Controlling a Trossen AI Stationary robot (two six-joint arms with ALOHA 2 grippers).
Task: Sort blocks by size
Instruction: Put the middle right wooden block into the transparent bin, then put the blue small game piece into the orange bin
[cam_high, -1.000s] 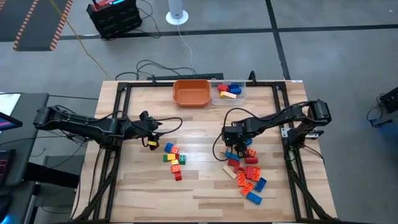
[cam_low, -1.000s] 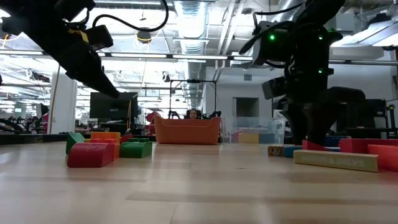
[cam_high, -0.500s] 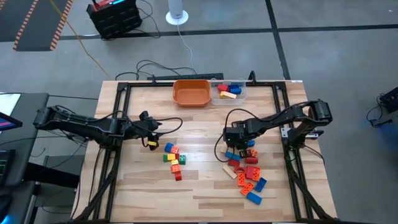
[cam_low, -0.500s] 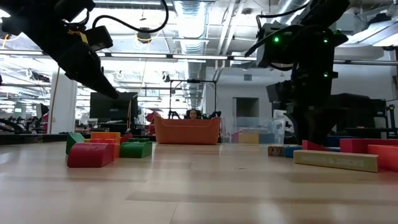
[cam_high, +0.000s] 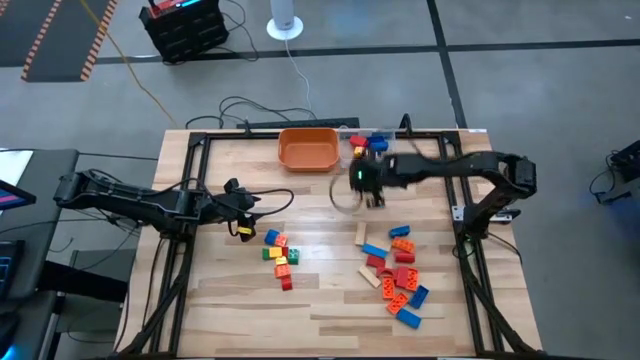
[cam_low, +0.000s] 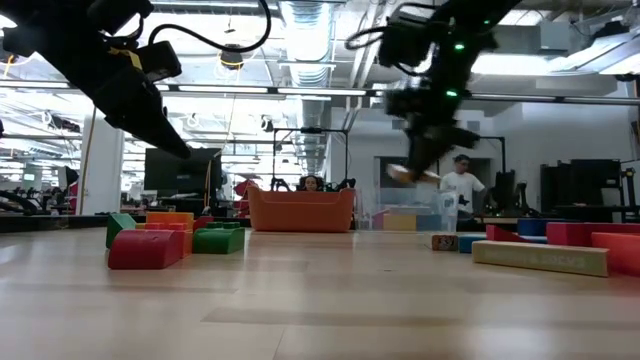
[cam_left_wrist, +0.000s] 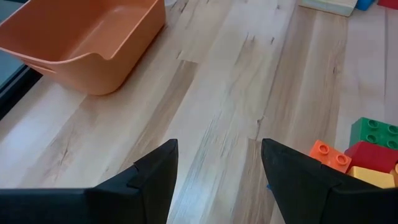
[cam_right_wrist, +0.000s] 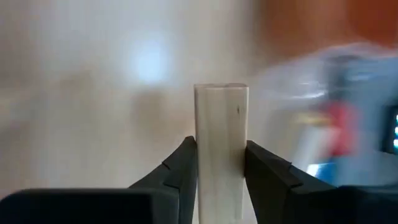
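Right wrist view: right gripper (cam_right_wrist: 221, 165) clamps a long tan block (cam_right_wrist: 221, 134) endwise, aloft near the clear container (cam_high: 368, 146). Risk: narrow pinch plus fast swing could pivot or drop it short. Left gripper (cam_left_wrist: 217, 168) spread, empty, beside the small-block pile (cam_high: 279, 254).

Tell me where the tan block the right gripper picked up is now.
The tan block is clamped in the right gripper, above the table just in front of the clear container.

right end effector (cam_high: 366, 180) lifted tan block (cam_right_wrist: 221, 149), swung toward container
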